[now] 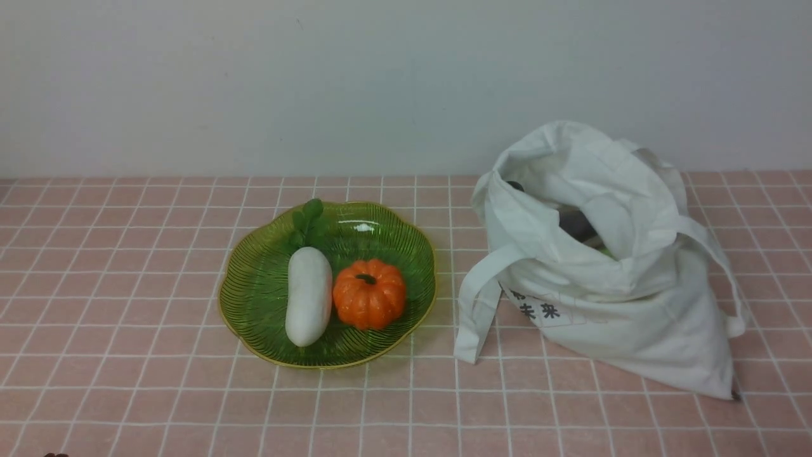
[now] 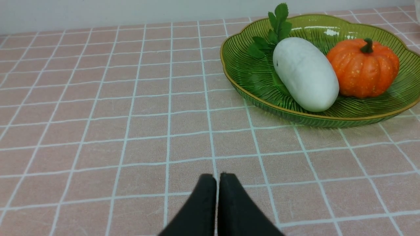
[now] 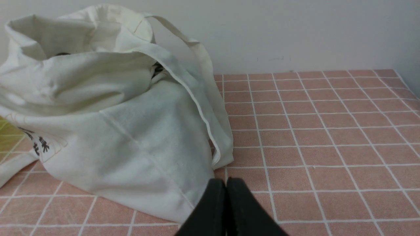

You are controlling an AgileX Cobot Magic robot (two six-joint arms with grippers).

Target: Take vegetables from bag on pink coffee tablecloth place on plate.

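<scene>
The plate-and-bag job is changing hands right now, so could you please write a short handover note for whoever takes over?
Left gripper: shut, empty, low over the pink tablecloth, short of the plate.
Right gripper: shut, empty, by the white tote bag.
Done: the orange pumpkin and a white radish with green leaves lie side by side on the plate.
Left: the bag, to the plate's right, stands open; something dark and a bit of green show inside, but what they are cannot be told. Check it and move any remaining vegetables to the plate.
</scene>
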